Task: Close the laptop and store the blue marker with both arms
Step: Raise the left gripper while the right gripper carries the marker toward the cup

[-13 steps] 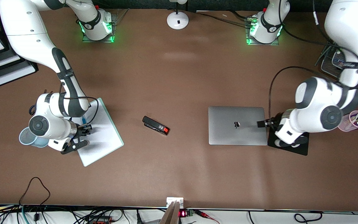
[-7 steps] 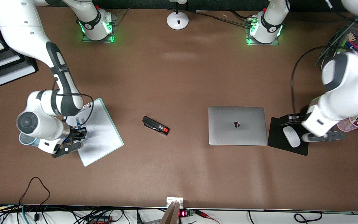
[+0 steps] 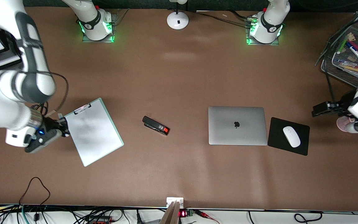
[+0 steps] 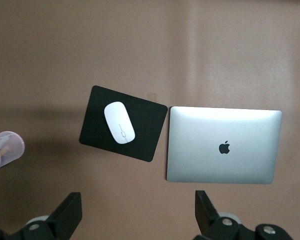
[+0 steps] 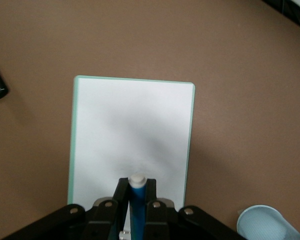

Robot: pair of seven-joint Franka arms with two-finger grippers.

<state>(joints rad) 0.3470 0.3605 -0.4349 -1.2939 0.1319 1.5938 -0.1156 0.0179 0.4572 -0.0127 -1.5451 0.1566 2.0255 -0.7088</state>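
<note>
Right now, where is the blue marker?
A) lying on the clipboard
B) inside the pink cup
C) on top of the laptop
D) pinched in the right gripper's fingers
D: the right wrist view shows the blue marker clamped between the fingers of the right gripper, lifted above the clipboard, whose sheet is bare.
</note>
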